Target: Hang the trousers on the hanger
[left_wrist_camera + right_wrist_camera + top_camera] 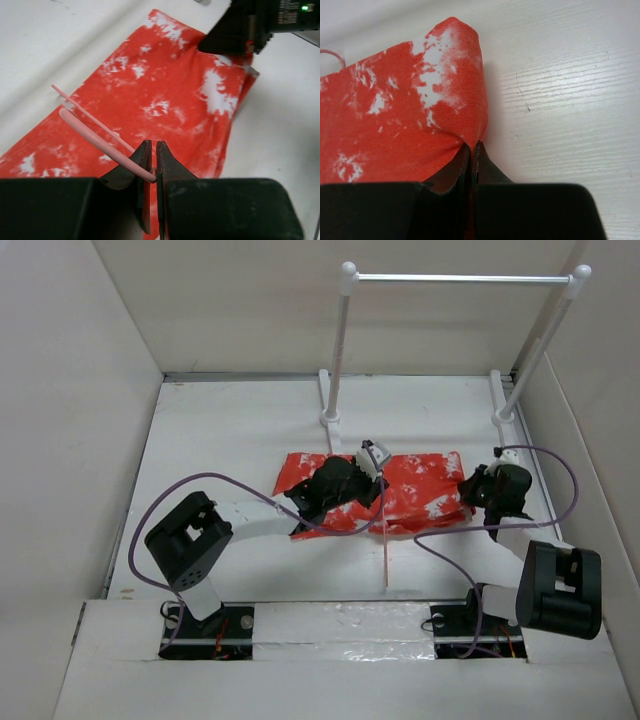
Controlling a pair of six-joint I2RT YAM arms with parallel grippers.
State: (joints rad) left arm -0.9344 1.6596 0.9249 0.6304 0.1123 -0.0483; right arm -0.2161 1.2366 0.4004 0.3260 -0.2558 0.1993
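Left wrist: left claw clamps pink hanger; right claw clamps folded white-splotched orange trousers.

This is a robotics lab test cell, not a lived-in room: a bare white-painted board surface is boxed in on three sides by plain white panel walls. Two black jointed robot arms, the left and the right, are bolted side by side at its near edge, with loose purple cables looping from them. The only fixture is a thin white metal rail on two posts at the far end.
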